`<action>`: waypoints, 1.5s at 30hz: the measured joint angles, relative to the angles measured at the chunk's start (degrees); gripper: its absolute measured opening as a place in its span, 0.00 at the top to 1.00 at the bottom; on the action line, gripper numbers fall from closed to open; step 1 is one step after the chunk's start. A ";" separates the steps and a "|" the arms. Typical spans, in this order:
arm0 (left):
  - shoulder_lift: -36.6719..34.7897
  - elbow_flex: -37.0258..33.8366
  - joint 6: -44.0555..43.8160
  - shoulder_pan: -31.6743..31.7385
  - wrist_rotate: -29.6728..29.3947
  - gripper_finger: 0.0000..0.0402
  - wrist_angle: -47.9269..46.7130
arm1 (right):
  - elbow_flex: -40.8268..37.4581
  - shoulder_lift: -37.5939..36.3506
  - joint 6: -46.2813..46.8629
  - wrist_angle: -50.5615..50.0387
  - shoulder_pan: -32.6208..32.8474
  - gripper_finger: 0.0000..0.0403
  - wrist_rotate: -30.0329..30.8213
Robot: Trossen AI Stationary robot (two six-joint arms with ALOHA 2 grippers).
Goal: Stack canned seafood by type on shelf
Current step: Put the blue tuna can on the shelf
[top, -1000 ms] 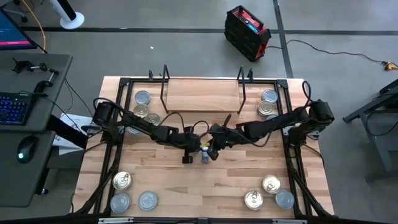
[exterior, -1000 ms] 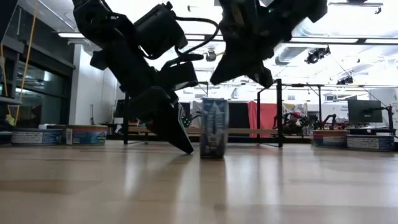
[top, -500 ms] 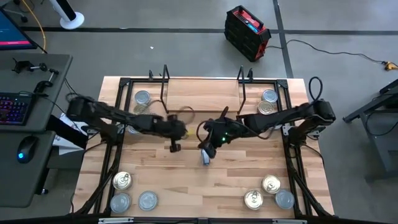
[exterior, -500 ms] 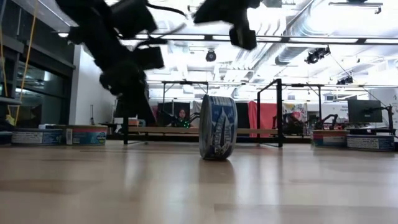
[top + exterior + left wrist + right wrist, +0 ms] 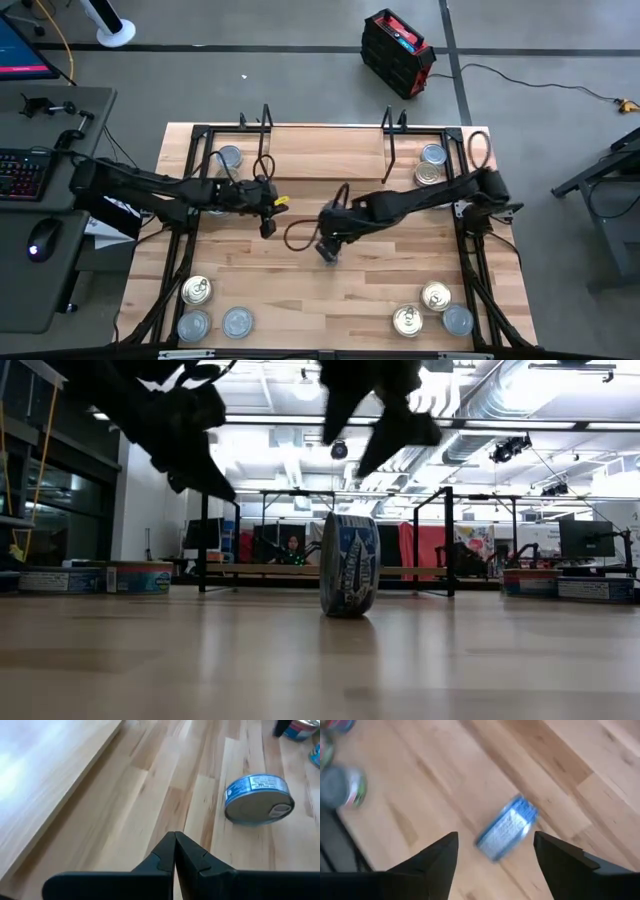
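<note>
A blue-walled tin (image 5: 350, 577) of the canned seafood stands on its rim on the tabletop near the middle, also seen in the left wrist view (image 5: 258, 799). My right gripper (image 5: 496, 856) hangs open above it (image 5: 507, 834), its fingers apart from the tin on either side. My left gripper (image 5: 174, 842) is shut and empty, up off the table to the tin's left (image 5: 267, 228). The shelf (image 5: 325, 150) stands at the far middle. Other tins lie flat in groups at the far left (image 5: 229, 157), far right (image 5: 433, 154), near left (image 5: 196, 291) and near right (image 5: 435, 296).
The shelf's black wire uprights (image 5: 264, 140) rise at its two ends. A black frame (image 5: 190, 200) runs along the table's left and right sides. Bare wood (image 5: 320, 300) lies between the near tin groups.
My right gripper has opened and risen above the blue tin. My left gripper has drawn back toward the table's left and far side, rising away from the tin. The tin has stayed on its rim but turned about, showing more of its face in the low view.
</note>
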 joint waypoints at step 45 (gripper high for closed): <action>-15.20 9.25 -1.08 2.89 8.21 1.00 -0.25 | 8.50 10.70 13.23 -19.16 -0.61 0.72 2.92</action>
